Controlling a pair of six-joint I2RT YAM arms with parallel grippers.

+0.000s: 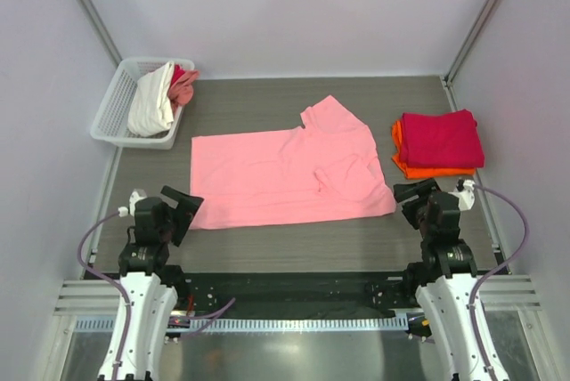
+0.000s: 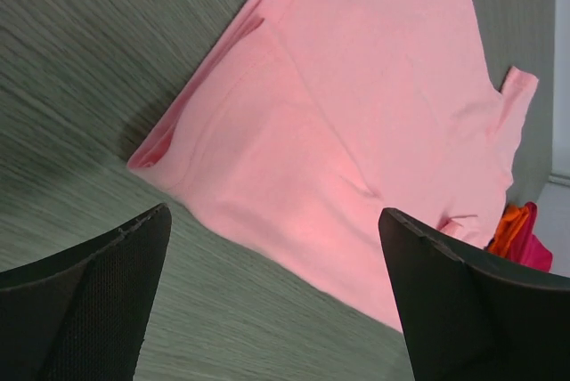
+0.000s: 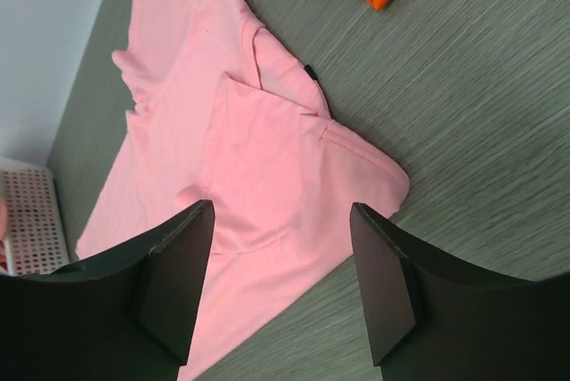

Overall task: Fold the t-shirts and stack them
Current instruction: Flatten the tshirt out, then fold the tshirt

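Left hand (image 2: pixel 274 216), bottom of its wrist view: both black fingers spread wide, released, nothing between them. It sits at the lower-left corner of the large salmon-pink cloth t-shirt (image 1: pixel 285 176); contact with the cloth cannot be told. Right hand (image 3: pixel 280 210): fingers parted, a bit less wide, released, holding nothing, at the shirt's lower-right corner. The pink shirt lies spread in the centre of the grey wood-grain counter (image 1: pixel 267 105), mostly flat, with one sleeve poking toward the upper right and a folded-over flap with wrinkles on its right part. Right of frame in the top view: folded crimson t-shirt (image 1: pixel 441 139) stacked on a folded orange t-shirt (image 1: pixel 436 171), orange edges showing at left and bottom, just apart from the pink shirt. Upper left: white plastic lattice basket (image 1: pixel 111 109) holding a bunched white t-shirt (image 1: pixel 151 101) and a coral-pink t-shirt (image 1: pixel 184 83).
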